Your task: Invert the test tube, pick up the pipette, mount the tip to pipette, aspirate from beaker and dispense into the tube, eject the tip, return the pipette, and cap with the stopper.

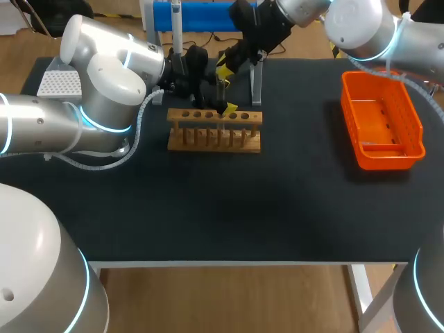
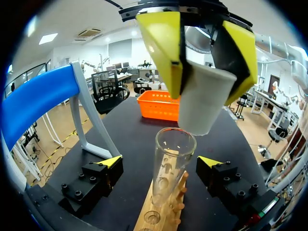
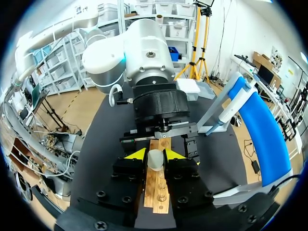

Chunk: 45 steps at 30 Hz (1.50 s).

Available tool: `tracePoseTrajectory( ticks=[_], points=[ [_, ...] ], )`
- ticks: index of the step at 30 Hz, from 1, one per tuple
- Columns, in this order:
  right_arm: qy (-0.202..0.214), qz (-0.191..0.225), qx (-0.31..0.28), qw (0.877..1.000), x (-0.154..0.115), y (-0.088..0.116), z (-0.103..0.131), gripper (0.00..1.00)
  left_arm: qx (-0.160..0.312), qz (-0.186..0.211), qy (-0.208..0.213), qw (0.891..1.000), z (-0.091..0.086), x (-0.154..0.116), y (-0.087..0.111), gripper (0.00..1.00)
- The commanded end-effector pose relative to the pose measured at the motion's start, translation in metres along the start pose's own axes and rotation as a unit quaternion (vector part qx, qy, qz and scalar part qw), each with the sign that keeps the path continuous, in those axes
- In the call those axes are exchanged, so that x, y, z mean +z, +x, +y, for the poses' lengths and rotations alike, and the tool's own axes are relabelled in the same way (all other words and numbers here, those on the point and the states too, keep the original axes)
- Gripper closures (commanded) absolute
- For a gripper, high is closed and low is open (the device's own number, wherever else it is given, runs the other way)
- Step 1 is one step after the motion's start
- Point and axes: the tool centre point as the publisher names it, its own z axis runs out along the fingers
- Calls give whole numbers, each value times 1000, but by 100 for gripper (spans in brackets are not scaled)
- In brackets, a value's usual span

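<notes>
White stopper (image 2: pixel 204 98) is pinched between the yellow fingers of the right gripper (image 3: pixel 155 155), clamped from both sides, and it hangs right over the mouth of the tube (image 2: pixel 174 159). The stopper's lower edge sits at the glass rim; whether they actually touch, I can't tell.

The tube stands upright, mouth up, in the wooden rack (image 1: pixel 215 132). It's bracketed by the left gripper (image 2: pixel 161 163), whose jaws are wide apart, one yellow tip on each side of the glass and neither one touching it. So the left is open around the tube and the right grips the stopper.

From the head view, the left arm comes in from the left and the right arm from the far right corner. The two grippers meet nose to nose over the far side of the rack, near the far edge of the black table (image 1: pixel 243 201).

The pipette (image 3: pixel 222 119) hangs in the blue stand (image 1: pixel 201 15) behind the rack, with neither gripper on it. An orange basket (image 1: pixel 383 118) sits well off to the right. A white tip box (image 1: pixel 59 83) sits at the far left, partly hidden by the left arm.
</notes>
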Motion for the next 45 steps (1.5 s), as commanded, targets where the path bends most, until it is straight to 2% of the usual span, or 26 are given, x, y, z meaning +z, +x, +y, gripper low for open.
tracePoseTrajectory(
  ticks=[1, 28, 45],
  points=[
    [5, -4, 0, 1000, -3, 4, 2, 100, 0, -1, 0, 1000, 0, 0, 1, 0],
    [14, -18, -3, 1000, -2, -1, 0, 100, 0, -1, 0, 1000, 0, 0, 1, 0],
    [13, -16, -2, 1000, 9, -4, -3, 100, 0, -1, 0, 1000, 0, 0, 1, 0]
  ],
)
